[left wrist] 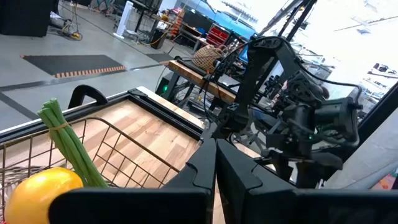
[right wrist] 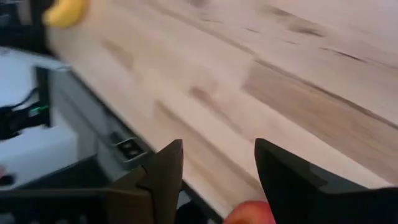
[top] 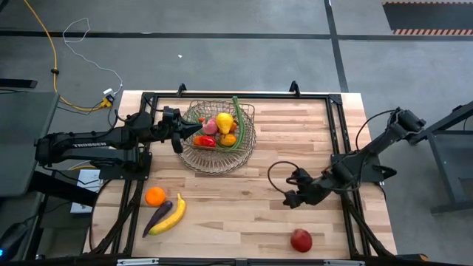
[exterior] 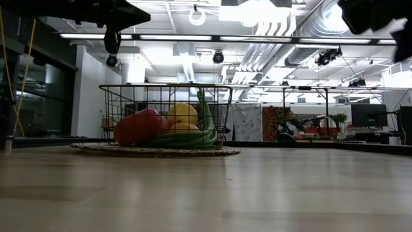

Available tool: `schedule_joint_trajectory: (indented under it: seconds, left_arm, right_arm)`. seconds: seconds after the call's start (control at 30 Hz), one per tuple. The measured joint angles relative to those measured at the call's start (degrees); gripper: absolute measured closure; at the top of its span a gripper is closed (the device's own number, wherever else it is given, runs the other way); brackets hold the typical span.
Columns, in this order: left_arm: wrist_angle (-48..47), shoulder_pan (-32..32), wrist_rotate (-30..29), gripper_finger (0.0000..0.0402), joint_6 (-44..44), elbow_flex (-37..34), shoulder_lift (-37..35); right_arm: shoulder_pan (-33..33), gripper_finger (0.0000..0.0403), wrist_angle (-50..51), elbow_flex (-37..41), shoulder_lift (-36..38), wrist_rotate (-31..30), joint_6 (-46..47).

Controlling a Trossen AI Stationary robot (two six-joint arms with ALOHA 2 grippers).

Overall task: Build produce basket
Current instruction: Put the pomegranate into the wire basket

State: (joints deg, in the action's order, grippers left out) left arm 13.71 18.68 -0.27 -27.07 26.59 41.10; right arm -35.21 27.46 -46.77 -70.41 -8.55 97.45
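The wire basket (top: 219,157) stands at the table's far middle and also shows in the low view (exterior: 129,96). It holds a yellow lemon (top: 224,122), red produce (top: 205,141), an orange piece (top: 228,139) and long green onions (top: 238,127). My left gripper (top: 195,131) is shut and empty above the basket's left rim; its shut fingers (left wrist: 216,163) show beside the lemon (left wrist: 38,194) and the green onions (left wrist: 69,144). My right gripper (top: 291,195) is open and empty above the table's right half. A red apple (top: 301,239) lies near the front edge and shows below the open fingers (right wrist: 250,214).
An orange (top: 155,196), a purple eggplant (top: 157,216) and a yellow banana (top: 171,214) lie together at the table's near left. Bare wood lies between them and the apple. A black frame (top: 336,125) runs along the table's edges.
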Motion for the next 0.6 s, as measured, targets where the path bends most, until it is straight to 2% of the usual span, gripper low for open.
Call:
schedule_joint_trajectory:
  seconds: [0.13,0.27,0.6]
  left_arm:
    - [0.0,0.0,-0.1,0.0401,0.0,0.0,0.0]
    - [0.1,0.0,-0.4,0.0401,0.0,0.0,0.0]
    - [0.1,0.0,-0.6,0.0401,-0.9,0.0,0.0]
  right_arm:
    - [-0.2,0.0214,-4.6,-0.1,0.5,1.7,-3.0]
    - [-2.4,0.0213,-7.9,-0.1,0.5,4.7,-2.3]
    - [-4.9,0.0212,-8.1,-0.1,0.6,2.5,-4.1]
